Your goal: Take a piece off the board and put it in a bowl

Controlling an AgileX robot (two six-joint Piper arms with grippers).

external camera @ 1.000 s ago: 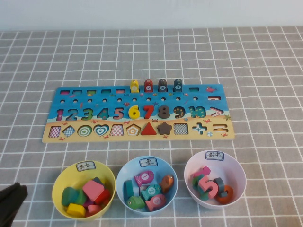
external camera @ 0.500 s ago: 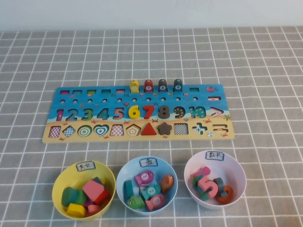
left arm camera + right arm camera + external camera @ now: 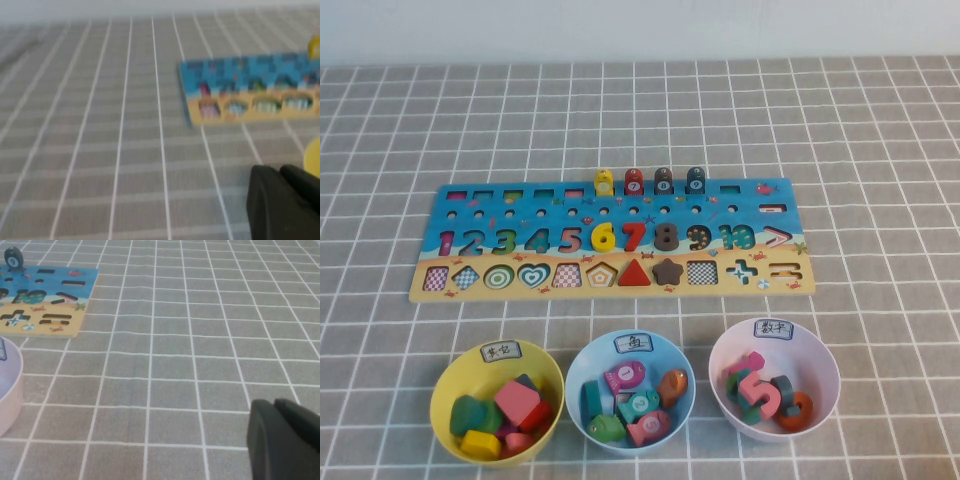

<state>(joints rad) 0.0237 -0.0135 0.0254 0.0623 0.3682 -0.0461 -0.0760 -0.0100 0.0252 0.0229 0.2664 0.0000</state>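
Yellow pentagon piece in yellow bowl, near its front edge, among pink, green & red blocks; bowl just in front of board, at board's left end, w/ light blue bowl & pink bowl beside it along the board's front. Left tool low over grey checked tabletop off board's left end, fingers pressed together, nothing held. Right tool low over tabletop off board's right end, fingers look pressed together, nothing between.

light: bright, even | shadows: soft | blur: left wrist view | high view: sharp
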